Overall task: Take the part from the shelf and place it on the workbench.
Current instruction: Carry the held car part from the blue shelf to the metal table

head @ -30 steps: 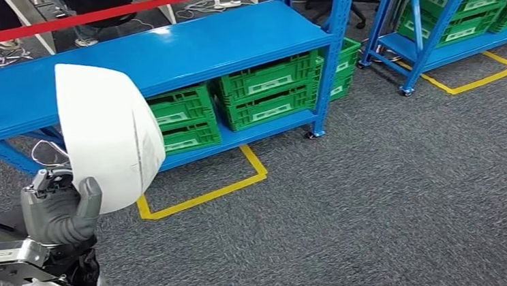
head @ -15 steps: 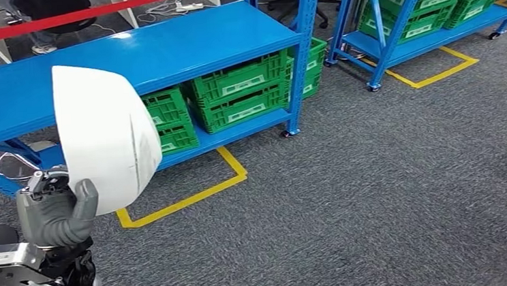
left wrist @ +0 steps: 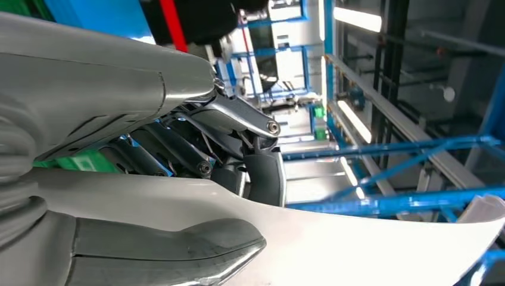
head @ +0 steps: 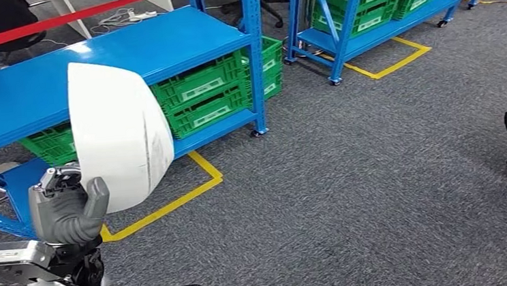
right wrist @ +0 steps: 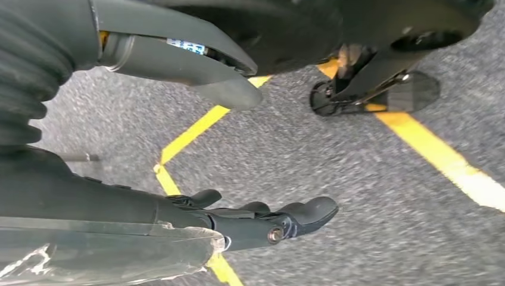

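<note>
Gripping the white part (head: 120,129) by its lower edge, the left hand (head: 65,216) is holding it upright in front of the blue shelf (head: 94,67), thumb pressed on the near face and darker fingers (left wrist: 262,173) curling behind it in the left wrist view. The right hand (right wrist: 262,223) is hanging over grey carpet (head: 376,174) with its fingers apart, holding nothing. Beyond the part, green crates (head: 199,96) are sitting on the shelf's lower level, and yellow floor tape (head: 173,202) is running just beside the shelf's foot. Judging by this, the pickup is done; carrying the part to the worktop and setting it down are still left.
</note>
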Robot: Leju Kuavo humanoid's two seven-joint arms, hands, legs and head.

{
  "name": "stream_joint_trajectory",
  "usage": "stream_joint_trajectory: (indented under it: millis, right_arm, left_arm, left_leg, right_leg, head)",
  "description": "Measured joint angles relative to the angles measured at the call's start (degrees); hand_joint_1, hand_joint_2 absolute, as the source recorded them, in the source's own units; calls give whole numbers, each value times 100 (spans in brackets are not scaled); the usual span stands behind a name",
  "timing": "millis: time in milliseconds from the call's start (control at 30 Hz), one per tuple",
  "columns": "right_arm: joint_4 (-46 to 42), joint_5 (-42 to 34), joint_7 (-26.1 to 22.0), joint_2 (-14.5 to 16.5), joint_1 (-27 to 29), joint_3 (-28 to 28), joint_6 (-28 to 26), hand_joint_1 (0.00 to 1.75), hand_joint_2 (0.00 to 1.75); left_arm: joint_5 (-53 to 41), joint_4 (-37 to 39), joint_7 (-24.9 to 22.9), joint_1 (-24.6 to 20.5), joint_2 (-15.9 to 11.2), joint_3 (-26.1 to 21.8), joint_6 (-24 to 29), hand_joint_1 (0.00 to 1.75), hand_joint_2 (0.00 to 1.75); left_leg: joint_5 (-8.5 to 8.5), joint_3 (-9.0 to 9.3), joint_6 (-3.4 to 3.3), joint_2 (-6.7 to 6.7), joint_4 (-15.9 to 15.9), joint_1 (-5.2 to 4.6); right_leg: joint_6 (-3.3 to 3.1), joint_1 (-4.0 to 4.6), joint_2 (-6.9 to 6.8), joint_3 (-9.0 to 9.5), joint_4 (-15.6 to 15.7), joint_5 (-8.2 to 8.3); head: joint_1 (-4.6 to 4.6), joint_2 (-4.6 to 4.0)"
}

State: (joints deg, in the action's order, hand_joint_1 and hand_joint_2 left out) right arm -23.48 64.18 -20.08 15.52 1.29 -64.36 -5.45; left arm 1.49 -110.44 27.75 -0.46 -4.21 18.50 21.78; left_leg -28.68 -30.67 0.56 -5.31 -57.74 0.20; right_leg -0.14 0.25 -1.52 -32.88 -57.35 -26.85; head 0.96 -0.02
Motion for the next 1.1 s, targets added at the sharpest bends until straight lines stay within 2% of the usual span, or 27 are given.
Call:
stream_joint_trajectory:
  millis: [67,100,133,167,200,233,267,333,367,400,467,500,533,600,633,667,700,733,767,800,833,867,900,967,1000,1033,1100]
  right_arm:
    - [-63,8,13,17,15,-22,43,0,175]
    - [-89,13,15,22,17,-31,61,0,175]
    - [-110,20,18,24,20,-39,78,0,175]
    - [-126,33,21,26,23,-49,95,0,175]
    - [-138,49,25,26,26,-61,109,0,175]
    - [-148,68,26,27,27,-72,120,0,175]
    - [-159,87,27,28,28,-81,131,0,175]
    - [-169,111,24,34,24,-87,143,0,175]
    - [-171,119,22,36,23,-88,147,0,175]
    - [-172,124,20,38,24,-90,150,0,175]
    - [-174,132,17,33,28,-97,149,0,175]
    - [-175,138,17,30,30,-102,147,0,175]
    - [-176,144,17,26,27,-105,145,0,175]
    - [-177,155,16,22,23,-108,143,0,175]
    - [-177,158,16,22,22,-110,143,0,175]
    - [-177,160,16,21,22,-112,143,0,175]
    - [-177,161,16,21,23,-114,143,0,175]
    - [-177,163,17,21,23,-116,143,0,175]
    - [-177,164,15,21,23,-118,141,0,175]
    - [-177,165,12,21,21,-120,136,0,175]
    - [-177,166,5,21,17,-122,129,0,175]
    - [-177,165,-4,22,14,-123,119,0,175]
    - [-177,163,-12,22,13,-127,107,0,175]
    - [-177,157,-23,24,16,-139,85,0,175]
    - [-177,154,-26,27,17,-146,75,0,175]
    - [-177,151,-31,31,16,-149,69,0,175]
    - [-177,144,-38,37,13,-154,66,0,175]
  left_arm:
    - [0,1,-11,-14,1,14,-15,175,175]
    - [0,2,-15,-14,1,19,-19,175,175]
    - [0,4,-18,-12,1,24,-22,175,175]
    - [0,5,-20,-8,1,30,-22,175,175]
    - [-2,6,-22,-7,1,35,-20,175,175]
    - [-7,6,-22,-5,1,38,-15,175,175]
    - [-13,5,-21,-4,1,40,-9,175,175]
    - [-28,1,-19,4,-2,39,0,175,175]
    - [-32,-3,-16,11,-4,37,2,175,175]
    - [-34,-8,-12,19,-5,36,2,175,175]
    - [-40,-15,-3,27,-4,35,0,175,175]
    - [-43,-16,-1,28,-1,36,-2,175,175]
    - [-46,-20,4,31,2,35,-4,175,175]
    - [-49,-27,10,49,6,34,-5,175,175]
    - [-50,-31,12,59,5,34,-6,175,175]
    - [-51,-31,12,71,6,34,-6,175,175]
    - [-52,-31,12,78,6,34,-7,175,175]
    - [-53,-31,12,82,7,34,-7,175,175]
    - [-53,-31,12,84,7,34,-11,175,175]
    - [-51,-31,12,82,7,34,-20,175,175]
    - [-46,-31,12,79,7,34,-34,175,175]
    - [-38,-31,11,71,7,34,-58,175,175]
    - [-27,-31,10,58,7,36,-91,175,175]
    - [1,-31,9,14,7,48,-155,175,175]
    - [11,-31,9,-12,8,55,-178,175,175]
    - [18,-31,9,-36,8,60,-190,175,175]
    - [23,-28,9,-60,7,63,-208,175,175]
  left_leg:
    - [-307,-168,56,257,-428,20]
    - [-515,-330,65,378,-809,24]
    - [-691,-503,68,440,-1201,27]
    - [-767,-631,63,462,-1481,27]
    - [-721,-675,51,472,-1567,26]
    - [-564,-617,30,488,-1430,25]
    - [-328,-470,-3,548,-1103,23]
    - [14,-145,-91,808,-383,25]
    - [73,-42,-122,915,-143,23]
    - [60,-5,-141,970,-42,18]
    - [62,11,-158,880,44,20]
    - [84,23,-175,816,79,30]
    - [104,34,-194,741,114,42]
    - [112,45,-227,579,144,44]
    - [108,40,-236,497,142,39]
    - [104,37,-238,414,141,35]
    - [100,37,-234,335,139,33]
    - [93,42,-224,258,137,34]
    - [83,54,-208,185,135,34]
    - [67,70,-184,120,132,30]
    - [47,82,-153,62,120,14]
    - [33,92,-123,10,110,-3]
    - [25,96,-93,-40,103,-19]
    - [12,105,-35,-142,103,-23]
    - [-24,107,-3,-106,82,-10]
    - [-110,78,26,5,-10,5]
    - [-438,-148,61,326,-545,29]
  right_leg:
    - [-50,-29,118,-5,18,32]
    - [-62,-27,181,-14,17,39]
    - [-70,-22,248,-20,16,44]
    - [-76,-14,321,-23,15,49]
    - [-80,-7,396,-24,12,53]
    - [-81,0,475,-22,7,57]
    - [-79,5,555,-18,0,61]
    - [-58,7,693,-25,-22,69]
    - [-34,1,751,-50,-34,78]
    - [-2,-10,802,-81,-38,92]
    - [70,-28,873,-148,-37,120]
    - [98,-22,792,-189,-74,94]
    - [125,-15,654,-268,-207,7]
    - [181,-19,322,-575,-822,-335]
    - [211,-38,248,-763,-1218,-516]
    - [237,-57,219,-904,-1525,-626]
    - [259,-73,203,-951,-1647,-633]
    - [274,-86,179,-875,-1537,-534]
    - [281,-96,126,-680,-1210,-358]
    - [279,-96,1,-437,-784,-198]
    - [257,-80,-120,-212,-405,-87]
    - [222,-65,-208,-64,-150,-33]
    - [180,-45,-249,-6,-42,-35]
    - [85,-33,-131,-17,-26,-22]
    - [47,-38,-65,-20,-14,-8]
    - [9,-49,-3,-17,3,9]
    - [-38,-62,125,-11,22,29]
  head:
    - [-18,0]
    - [-25,0]
    - [-28,0]
    - [-27,0]
    - [-27,0]
    - [-27,0]
    - [-28,0]
    - [-22,0]
    - [-29,0]
    - [-33,0]
    - [-50,0]
    - [-42,0]
    - [-23,0]
    - [11,0]
    - [22,0]
    - [21,0]
    - [22,0]
    - [23,0]
    - [22,0]
    - [24,0]
    - [24,0]
    - [18,0]
    - [13,0]
    - [4,0]
    - [2,0]
    - [-10,0]
    - [-40,0]
